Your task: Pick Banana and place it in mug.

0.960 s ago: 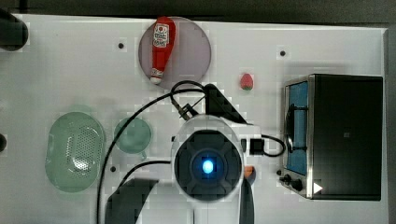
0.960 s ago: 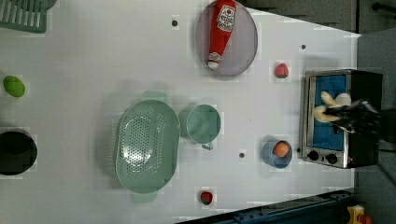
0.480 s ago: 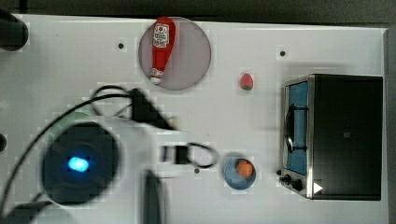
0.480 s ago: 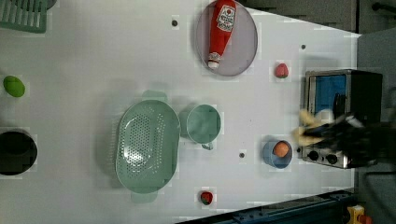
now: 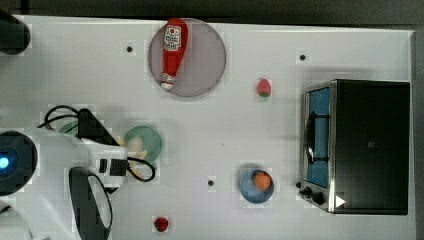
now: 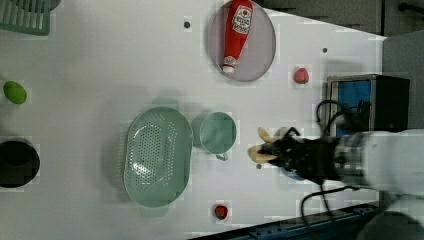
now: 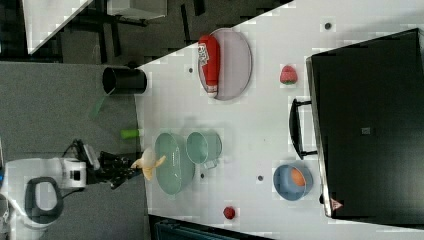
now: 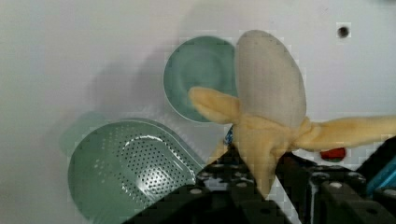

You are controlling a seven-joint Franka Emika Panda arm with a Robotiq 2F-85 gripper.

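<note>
The gripper [image 6: 272, 152] clasps the peeled banana [image 6: 261, 150] at centre-right of the left view, beside the green mug [image 6: 218, 133]. A perforated basket [image 6: 157, 156] sits just left of the mug; a small red strawberry [image 6: 220, 211] lies lower centre on the worktop [image 6: 100, 65]

banana [image 8: 268, 93]: matt, soft cloth | mug [image 8: 198, 77]: smooth plastic | basket [image 8: 133, 170]: glossy, perforated

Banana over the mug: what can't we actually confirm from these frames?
- Height of the banana above the mug: no side-on view; the views place it differently against the mug.
- Basket in the top view: the arm covers nearly all of it.
- Fingertip contact on the banana: in the wrist view the peel flaps hide it; in the left view the gripper is a dark blur.
- Mug's inside in the top view: partly covered by the banana.
</note>
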